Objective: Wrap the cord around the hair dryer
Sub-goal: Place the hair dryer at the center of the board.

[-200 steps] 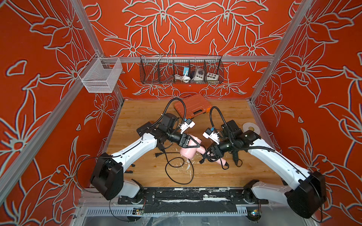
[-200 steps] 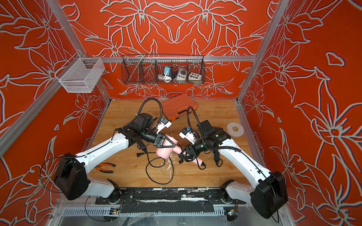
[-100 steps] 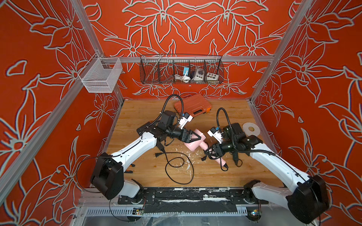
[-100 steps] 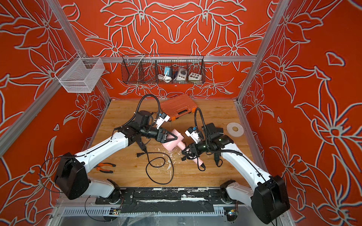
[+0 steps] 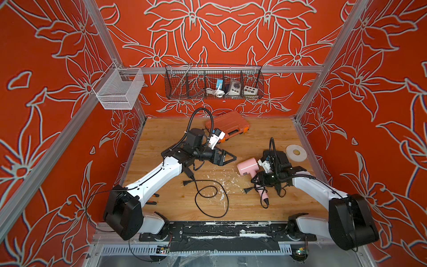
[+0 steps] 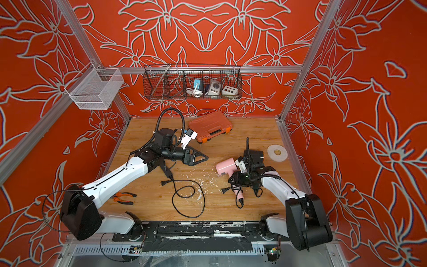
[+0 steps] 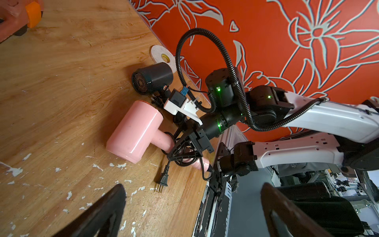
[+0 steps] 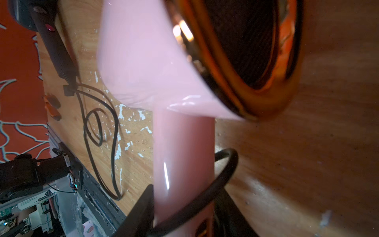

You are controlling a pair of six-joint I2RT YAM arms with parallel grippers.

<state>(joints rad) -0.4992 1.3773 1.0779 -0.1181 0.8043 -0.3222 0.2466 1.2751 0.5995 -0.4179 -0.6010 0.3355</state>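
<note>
At the front of the wooden table [image 5: 242, 208], a loose black cord [image 5: 228, 203] lies in open loops. Orange-handled pliers [image 6: 123, 197] rest near it, beside the left arm. Just beyond, right of centre, the right gripper [image 7: 180, 153] is clamped on the handle of the pink hair dryer [image 5: 247, 167], whose barrel rests on the boards. The dryer's cord [image 8: 225, 170] is looped around the handle where the fingers grip. A short tail curls off the handle's foot, and its plug [image 7: 162, 180] lies flat on the table close by. Farther in, the left gripper [image 5: 232, 158] hovers over mid-table with its jaws spread wide and nothing between them, pointing toward the pink dryer but well apart from it. Behind the right arm, a black hair dryer [image 7: 152, 79] lies just beside a white tape roll [image 5: 296, 152]. An orange tool case [image 5: 231, 126] sits near the back wall, below a wire basket [image 5: 180, 85] holding small devices.
</note>
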